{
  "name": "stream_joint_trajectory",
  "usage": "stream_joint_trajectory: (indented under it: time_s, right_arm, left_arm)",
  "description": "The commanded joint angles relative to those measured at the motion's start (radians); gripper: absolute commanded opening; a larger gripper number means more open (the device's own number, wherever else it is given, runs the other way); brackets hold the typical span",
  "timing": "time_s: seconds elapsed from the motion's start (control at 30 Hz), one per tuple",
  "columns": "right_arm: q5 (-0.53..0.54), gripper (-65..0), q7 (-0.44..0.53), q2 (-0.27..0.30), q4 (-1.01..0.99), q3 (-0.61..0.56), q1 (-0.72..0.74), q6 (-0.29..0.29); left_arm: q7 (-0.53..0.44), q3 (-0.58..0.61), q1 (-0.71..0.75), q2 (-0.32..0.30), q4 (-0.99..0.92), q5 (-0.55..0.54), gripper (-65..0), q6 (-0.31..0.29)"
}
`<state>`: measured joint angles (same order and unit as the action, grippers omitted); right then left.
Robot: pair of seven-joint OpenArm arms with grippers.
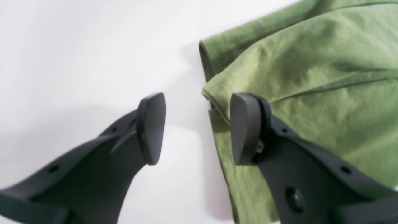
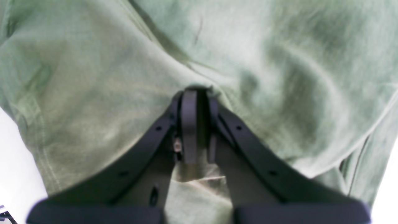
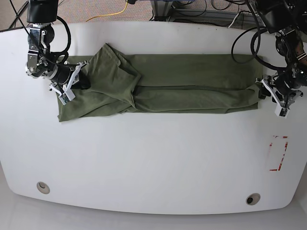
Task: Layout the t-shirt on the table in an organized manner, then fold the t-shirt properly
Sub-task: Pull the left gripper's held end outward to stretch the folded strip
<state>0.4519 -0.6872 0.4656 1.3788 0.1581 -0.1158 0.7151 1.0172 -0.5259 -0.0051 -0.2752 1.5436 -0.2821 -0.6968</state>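
Up close, the right hand (image 2: 197,93) pinches the t-shirt (image 3: 163,84); the left hand (image 1: 197,127) gapes beside its edge.

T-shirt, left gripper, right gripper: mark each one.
t-shirt (image 3: 192,64), base view, flat upper panel of the fabric.
left gripper (image 1: 197,128), left wrist view, gap midway between the open fingertips.
right gripper (image 2: 199,95), right wrist view, tips closed on fabric.

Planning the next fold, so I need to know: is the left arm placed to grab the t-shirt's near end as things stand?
Probably yes. The left end effector is open at the t-shirt end, one finger over the cloth edge, the other over bare table. Nothing blocks it.
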Motion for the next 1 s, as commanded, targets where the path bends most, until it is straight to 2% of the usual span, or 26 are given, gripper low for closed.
stream_joint_trajectory:
  time_s: [0.0, 0.47, 0.57, 0.7, 0.77, 0.97]
  right_arm:
    - [-0.078, -59.8, -0.099, 0.005, -0.012, -0.007, -0.015, -0.017]
    - [-0.077, -59.9, -0.099, 0.005, -0.011, -0.007, -0.015, -0.017]
    - [-0.077, -59.9, -0.099, -0.006, -0.011, -0.002, -0.015, -0.017]
    - [-0.077, -59.9, -0.099, -0.012, -0.011, -0.002, -0.015, -0.017]
    - [-0.077, -59.9, -0.099, -0.012, -0.011, -0.002, -0.015, -0.017]
    - [-0.077, -59.9, -0.099, -0.014, -0.011, -0.002, -0.014, -0.017]
  left_arm:
    - [-0.016, 0.000, -0.034, 0.000, -0.016, -0.012, -33.6, -0.001]
    - [-0.018, 0.063, -0.063, -0.002, -0.091, -0.010, -34.2, -0.001]
    - [-0.018, 0.063, -0.063, -0.002, -0.091, 0.001, -39.7, -0.001]
    - [-0.018, 0.063, -0.065, 0.000, -0.091, 0.070, -54.6, -0.001]
    - [-0.018, 0.063, -0.065, 0.001, -0.091, 0.102, -59.6, -0.001]
    - [-0.018, 0.100, -0.063, -0.012, -0.090, 0.136, -60.8, -0.001]
